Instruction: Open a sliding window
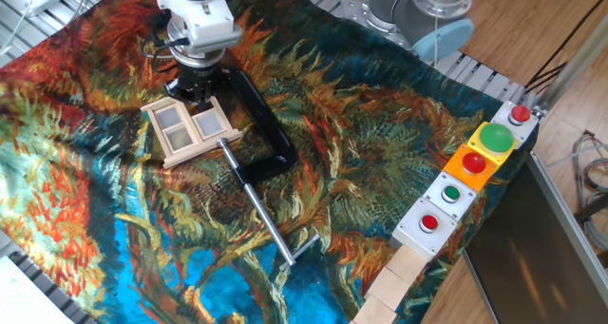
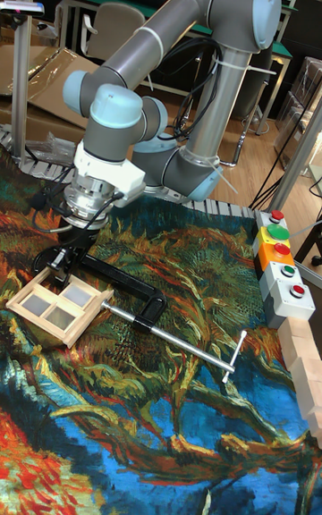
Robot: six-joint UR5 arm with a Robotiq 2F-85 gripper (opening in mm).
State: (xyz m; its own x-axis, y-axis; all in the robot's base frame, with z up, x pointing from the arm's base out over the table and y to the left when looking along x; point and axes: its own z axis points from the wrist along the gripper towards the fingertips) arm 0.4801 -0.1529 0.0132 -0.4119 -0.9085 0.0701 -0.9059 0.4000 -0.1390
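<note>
1. The sliding window (image 1: 190, 129) lies flat on the patterned cloth (image 1: 361, 134) that covers the table, toward the table's far left corner in the fixed view. Its three greyish panes face up.
2. Its long axis runs slantwise across the cloth — one short end toward the left edge, the other toward the black C-clamp (image 1: 255, 124). In the tall fixed view the window (image 2: 57, 303) reads as a tilted rectangle with one corner toward the near edge.
3. The gripper (image 1: 197, 88) hangs straight down over the window's far long side, at or just above the frame; whether it touches the wood I cannot tell.
4. The fingers are dark and bunched under the wrist, and they are pinched, not spread.
5. The C-clamp lies just beside the window on its right, its black bow running from behind the gripper toward the table's middle. In the tall view the clamp (image 2: 116, 283) passes close along the window's far side.
6. The clamp's steel rod (image 1: 258, 210) starts near the window's right corner and points to the near edge.
7. A row of button boxes (image 1: 470, 167) stands along the right edge, well apart from the window.
</note>
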